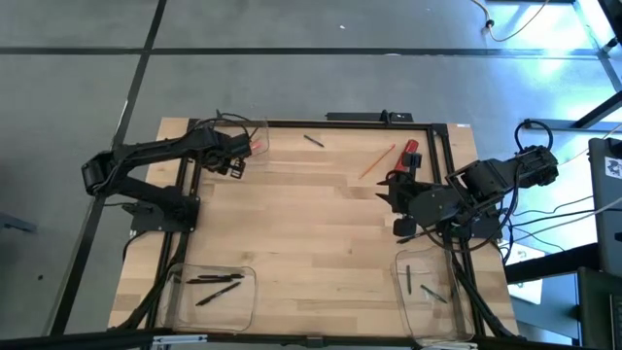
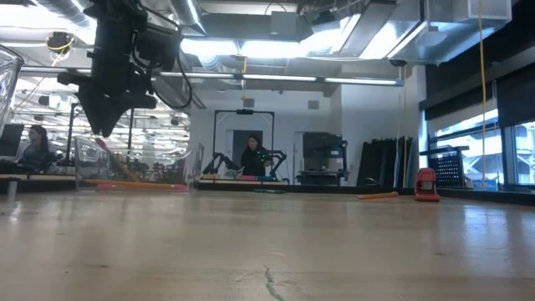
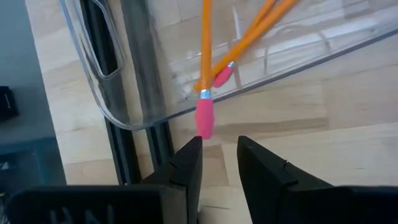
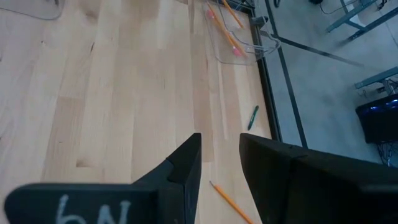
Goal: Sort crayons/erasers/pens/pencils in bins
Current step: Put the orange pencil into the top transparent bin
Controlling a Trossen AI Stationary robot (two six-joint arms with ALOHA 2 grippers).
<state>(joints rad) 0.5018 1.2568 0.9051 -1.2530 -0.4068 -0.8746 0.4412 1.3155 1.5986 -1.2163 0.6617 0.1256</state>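
My left gripper (image 3: 219,155) is open at the far-left clear bin (image 1: 249,136), just above its corner; it also shows in the low view (image 2: 107,125). An orange pencil with a pink eraser (image 3: 204,118) slants over the bin's rim (image 3: 155,115), its eraser end just ahead of my left finger's tip. Two other pencils (image 3: 249,37) lie in this bin. My right gripper (image 4: 219,168) is open and empty above the table's right middle (image 1: 394,190). One pencil (image 1: 377,160) and one dark pen (image 1: 313,141) lie loose on the table. My left gripper is open. The pencil's pink eraser end (image 3: 204,127) reaches down to the tip of one finger (image 3: 189,158). I cannot tell whether they touch. The pencil does not lie between the fingers.
A red object (image 1: 412,148) lies at the far right by the loose pencil. The near-left bin (image 1: 209,292) holds black pens; the near-right bin (image 1: 432,290) holds a few small sticks. A black frame (image 1: 185,185) borders the table. People show in the room beyond (image 2: 251,155).
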